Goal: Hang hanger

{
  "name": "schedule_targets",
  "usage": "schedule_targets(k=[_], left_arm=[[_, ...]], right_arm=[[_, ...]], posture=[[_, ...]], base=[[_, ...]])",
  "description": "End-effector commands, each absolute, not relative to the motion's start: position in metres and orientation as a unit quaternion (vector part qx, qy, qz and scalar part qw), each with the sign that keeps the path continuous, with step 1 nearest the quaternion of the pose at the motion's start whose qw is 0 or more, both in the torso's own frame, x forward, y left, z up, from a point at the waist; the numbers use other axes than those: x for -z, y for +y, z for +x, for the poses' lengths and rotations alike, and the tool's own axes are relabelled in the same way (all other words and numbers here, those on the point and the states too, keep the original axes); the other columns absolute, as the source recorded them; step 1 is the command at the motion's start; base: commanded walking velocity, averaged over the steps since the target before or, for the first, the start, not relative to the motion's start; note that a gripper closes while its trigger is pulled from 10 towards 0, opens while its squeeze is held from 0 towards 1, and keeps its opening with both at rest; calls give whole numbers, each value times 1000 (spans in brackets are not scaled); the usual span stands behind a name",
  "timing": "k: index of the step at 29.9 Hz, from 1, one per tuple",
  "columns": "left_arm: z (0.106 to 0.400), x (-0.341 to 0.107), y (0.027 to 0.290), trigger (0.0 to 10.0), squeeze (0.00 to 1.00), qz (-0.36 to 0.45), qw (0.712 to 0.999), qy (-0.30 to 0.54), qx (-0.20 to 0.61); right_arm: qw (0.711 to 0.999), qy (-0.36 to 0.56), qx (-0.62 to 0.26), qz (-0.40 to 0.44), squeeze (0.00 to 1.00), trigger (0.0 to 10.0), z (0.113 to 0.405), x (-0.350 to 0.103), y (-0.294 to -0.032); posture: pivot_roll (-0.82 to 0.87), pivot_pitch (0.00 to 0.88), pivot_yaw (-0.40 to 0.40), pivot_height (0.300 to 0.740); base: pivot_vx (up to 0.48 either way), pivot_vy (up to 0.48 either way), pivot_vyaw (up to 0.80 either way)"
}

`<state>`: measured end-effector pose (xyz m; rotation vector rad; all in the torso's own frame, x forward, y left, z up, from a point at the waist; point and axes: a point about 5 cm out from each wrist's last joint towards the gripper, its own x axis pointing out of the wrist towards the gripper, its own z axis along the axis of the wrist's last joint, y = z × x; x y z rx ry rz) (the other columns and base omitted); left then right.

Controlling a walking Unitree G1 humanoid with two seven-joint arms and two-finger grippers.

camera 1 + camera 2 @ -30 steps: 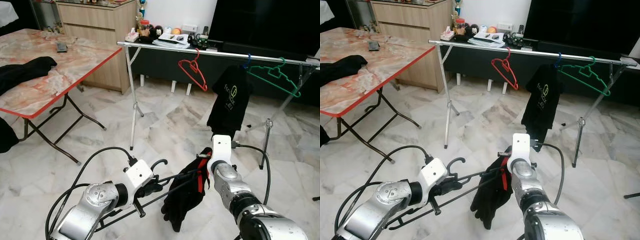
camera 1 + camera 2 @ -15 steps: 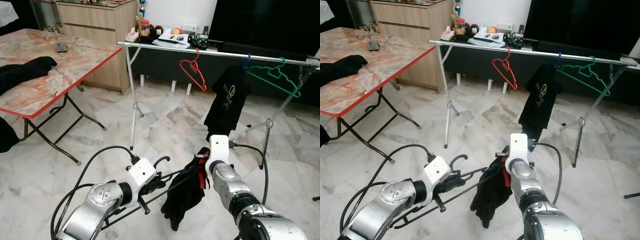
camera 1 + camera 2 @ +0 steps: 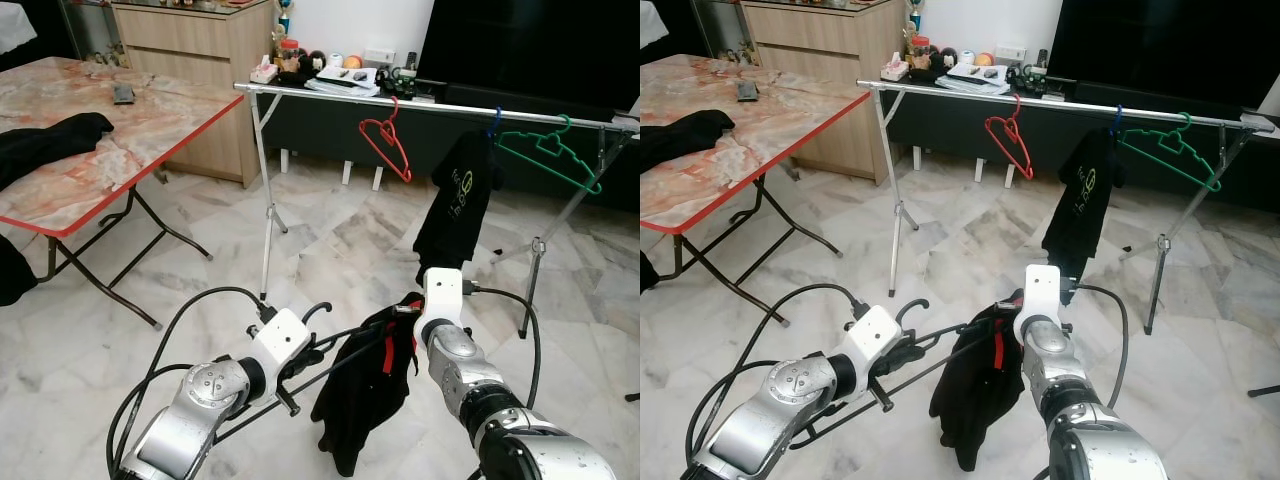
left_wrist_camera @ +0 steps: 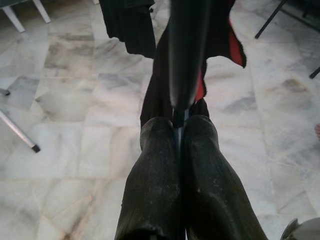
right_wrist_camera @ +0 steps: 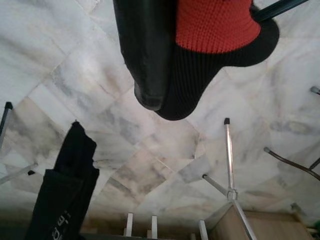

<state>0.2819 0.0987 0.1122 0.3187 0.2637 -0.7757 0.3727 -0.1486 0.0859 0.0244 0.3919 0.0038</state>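
While a red-edged marble tabletop (image 3: 120, 130) with dark cloth (image 3: 45, 140) on it stands far left, the left tool (image 4: 175, 125) is low in front, its two black fingers (image 4: 155, 170) pressed together on the thin wire of a black hanger (image 3: 330, 355). That hanger runs slantwise between the two arms above the marble floor (image 3: 330, 240), its hook (image 3: 318, 310) curling up just beside the left wrist. A black garment (image 3: 365, 390) with a red strip hangs from the hanger's right half, drooping toward the floor without reaching it. The right tool (image 3: 412, 305) is at the garment's top edge; in the right wrist view one black finger (image 5: 145, 55) lies against the red and black knit, but whether this tool is apart or together cannot be told. Beyond, a metal rail (image 3: 420, 103) spans the room well apart from the held hanger, carrying a red hanger (image 3: 388, 140), then a black shirt (image 3: 455, 205), then a green hanger (image 3: 550, 150) at right.
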Motion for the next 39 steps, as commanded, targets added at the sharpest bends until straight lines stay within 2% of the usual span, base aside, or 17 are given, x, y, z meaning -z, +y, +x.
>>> schedule_targets(k=[1, 4, 9, 20, 23, 27, 33, 35, 39], left_arm=[[281, -118, 95, 10000, 0, 149, 901, 118, 389], [278, -120, 91, 10000, 0, 136, 896, 109, 407], [280, -122, 91, 10000, 0, 136, 901, 104, 399], [298, -118, 105, 10000, 0, 172, 929, 116, 306], [296, -120, 100, 10000, 0, 158, 927, 106, 324], [285, -122, 88, 10000, 0, 139, 907, 99, 384], [275, -123, 82, 10000, 0, 120, 890, 101, 428], [276, -125, 82, 10000, 0, 118, 892, 94, 425], [293, -132, 90, 10000, 0, 125, 923, 71, 356]], right_arm=[[984, 175, -32, 6, 0, 10000, 380, -100, -144], [983, 171, -64, -4, 0, 10000, 382, -104, -138], [984, 168, -62, -1, 0, 10000, 384, -109, -141], [988, 157, 2, 14, 0, 10000, 385, -113, -158], [987, 162, -1, 13, 0, 10000, 384, -110, -158], [985, 172, -31, 6, 0, 10000, 382, -105, -151], [984, 175, -44, 4, 0, 10000, 381, -104, -145], [983, 177, -48, 4, 0, 10000, 381, -103, -145], [982, 180, -56, 6, 0, 10000, 381, -103, -141]], posture=[[143, 39, -87, 740], [143, 40, -88, 740], [143, 40, -88, 740], [139, 42, -85, 740], [139, 43, -84, 740], [141, 44, -83, 740], [141, 44, -83, 740], [143, 44, -83, 740], [144, 45, -84, 740]], base=[[0, 0, 0], [0, 0, 0], [0, 0, 0], [0, 0, 0], [0, 0, 0], [0, 0, 0], [0, 0, 0], [0, 0, 0], [0, 0, 0]])
